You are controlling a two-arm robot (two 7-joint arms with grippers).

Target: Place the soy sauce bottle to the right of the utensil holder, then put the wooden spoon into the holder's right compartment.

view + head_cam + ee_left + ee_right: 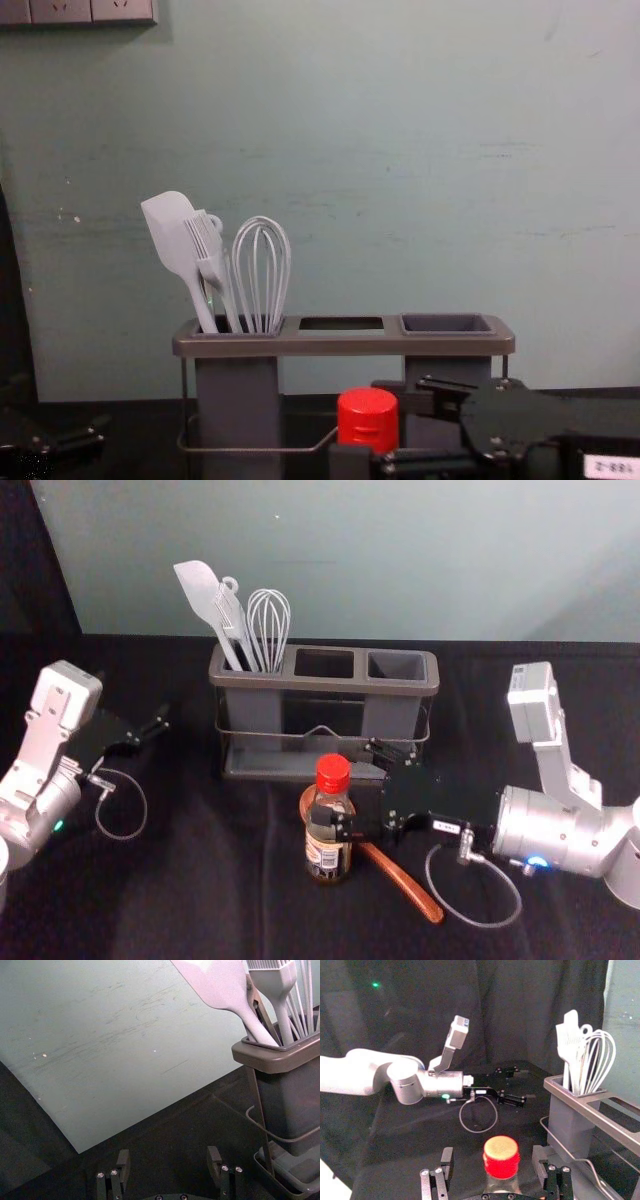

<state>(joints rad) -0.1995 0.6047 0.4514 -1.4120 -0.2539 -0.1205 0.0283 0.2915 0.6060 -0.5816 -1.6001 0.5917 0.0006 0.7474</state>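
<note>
The soy sauce bottle (329,855), red-capped, stands before the utensil holder (290,684). My right gripper (348,788) reaches in from the right, open around its upper part. In the right wrist view the red cap (501,1157) sits between the spread fingers of that gripper (493,1152), with gaps on both sides. The wooden spoon (402,880) lies diagonally on the table, its bowl partly hidden behind the bottle. The holder's right compartment (397,667) holds nothing visible. My left gripper (150,726) is left of the holder; in its wrist view this gripper (169,1154) is open and empty.
White utensils, a spatula (172,235), a brush and a whisk (262,270), stand in the holder's left compartment. A wire rail (320,734) runs along the holder's front. Behind the black-covered table (220,900) rises a pale wall (400,560).
</note>
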